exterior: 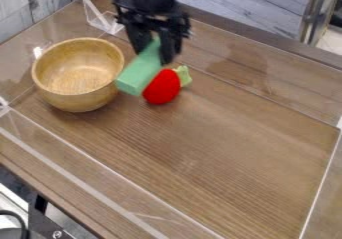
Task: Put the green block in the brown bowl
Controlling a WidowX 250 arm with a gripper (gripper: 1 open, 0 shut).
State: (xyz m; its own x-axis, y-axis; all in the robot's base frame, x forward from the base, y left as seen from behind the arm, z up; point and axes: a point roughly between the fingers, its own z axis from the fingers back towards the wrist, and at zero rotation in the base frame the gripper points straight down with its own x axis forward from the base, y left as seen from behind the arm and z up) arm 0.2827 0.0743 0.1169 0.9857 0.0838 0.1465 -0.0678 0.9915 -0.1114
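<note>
While the fingers (151, 41) clamp its top, the green block (139, 71) hangs tilted (low end toward the brown bowl (78, 73)).

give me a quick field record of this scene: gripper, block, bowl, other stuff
gripper: pointing down, closed on the green block, raised off the table
green block: held tilted in the air, between the bowl and the red toy
brown bowl: upright at left on the table, nothing in it
red toy: on the table, right of the bowl
table: wooden, with clear low walls
</note>
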